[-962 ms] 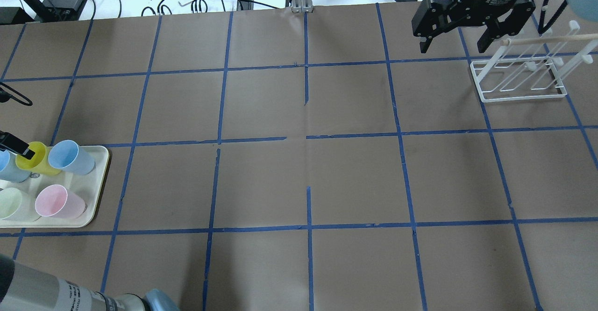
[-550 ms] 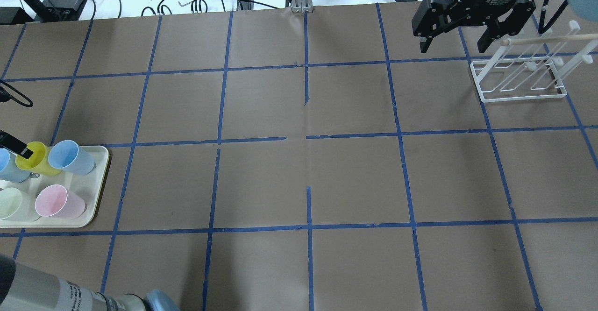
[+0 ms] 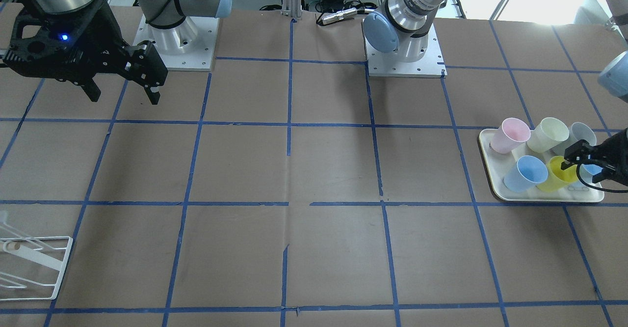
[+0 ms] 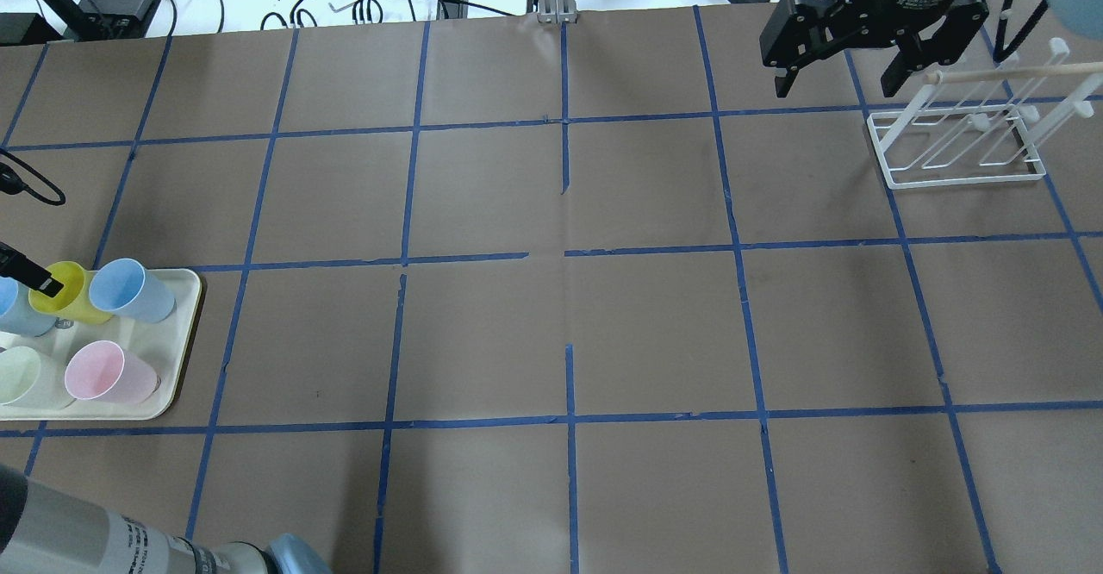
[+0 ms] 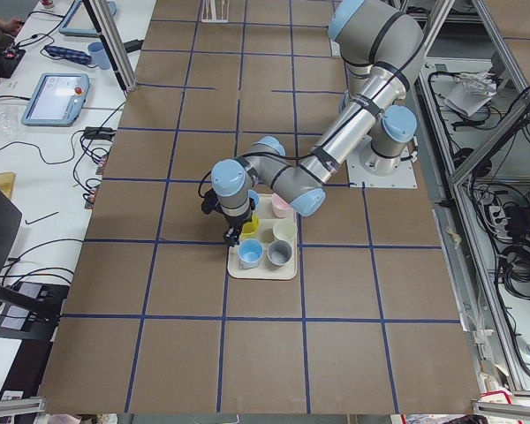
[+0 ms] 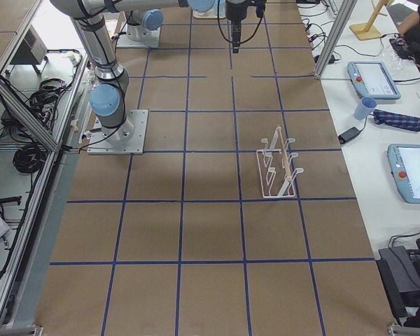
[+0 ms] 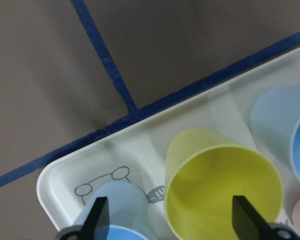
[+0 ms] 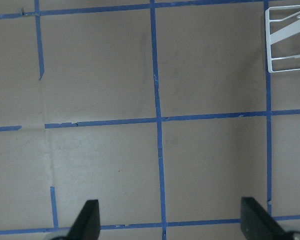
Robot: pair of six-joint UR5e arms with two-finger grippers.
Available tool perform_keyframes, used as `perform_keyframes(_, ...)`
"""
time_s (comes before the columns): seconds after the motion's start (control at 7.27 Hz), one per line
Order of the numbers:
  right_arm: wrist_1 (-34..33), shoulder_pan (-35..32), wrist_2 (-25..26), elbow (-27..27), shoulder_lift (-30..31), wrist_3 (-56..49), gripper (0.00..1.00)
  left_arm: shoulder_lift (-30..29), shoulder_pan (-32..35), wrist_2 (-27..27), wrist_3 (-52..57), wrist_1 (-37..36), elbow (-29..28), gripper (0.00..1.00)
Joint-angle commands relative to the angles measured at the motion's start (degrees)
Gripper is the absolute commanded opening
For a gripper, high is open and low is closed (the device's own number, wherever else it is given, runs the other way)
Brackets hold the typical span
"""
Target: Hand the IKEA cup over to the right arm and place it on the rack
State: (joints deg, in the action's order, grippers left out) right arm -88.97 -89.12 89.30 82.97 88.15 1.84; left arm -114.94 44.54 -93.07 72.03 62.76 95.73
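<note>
The yellow IKEA cup [image 4: 73, 294] stands upright on the cream tray [image 4: 177, 333] at the table's left edge, also in the front view [image 3: 554, 176] and the left wrist view [image 7: 220, 185]. My left gripper [image 7: 171, 215] is open over it: one finger [image 7: 242, 215] is inside the cup's mouth, the other [image 7: 97, 215] outside, over a blue cup. In the overhead view only one of its fingertips [image 4: 39, 279] shows. My right gripper [image 4: 838, 87] is open and empty, hanging above the table just left of the white wire rack [image 4: 956, 147].
On the tray around the yellow cup stand a blue cup [image 4: 129, 290], a pink cup [image 4: 108, 371], a pale cream cup [image 4: 17, 376] and another blue cup [image 4: 13, 311]. The rack [image 3: 29, 263] is at the far right corner. Cables lie beyond the table's far edge.
My left gripper's fingertip has barely moved at the yellow cup's rim. The cup stays on the tray. The right gripper has barely moved.
</note>
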Motion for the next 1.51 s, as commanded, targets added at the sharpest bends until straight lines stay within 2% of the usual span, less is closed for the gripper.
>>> perform_keyframes(0.0,0.0,0.0,0.1,0.0,0.0,0.0,1.0,-0.4,-0.1,0.4,0.4,-0.2,0.2,0.83)
perform_keyframes(0.14,0.0,0.0,0.0,0.0,0.0,0.0,1.0,-0.8,-0.2,0.7,0.5,-0.3,0.2,0.78)
perform_keyframes(0.55,0.0,0.0,0.0,0.0,0.0,0.0,1.0,-1.7,-0.3,0.5,0.4,-0.4,0.0,0.38)
perform_keyframes(0.96,0.0,0.0,0.0,0.0,0.0,0.0,1.0,-1.4,-0.2,0.6,0.5,-0.4,0.0,0.13)
perform_keyframes(1.38,-0.1,0.0,0.0,0.0,0.0,-0.1,1.0,0.3,-0.2,2.2,0.5,0.0,-1.3,0.06)
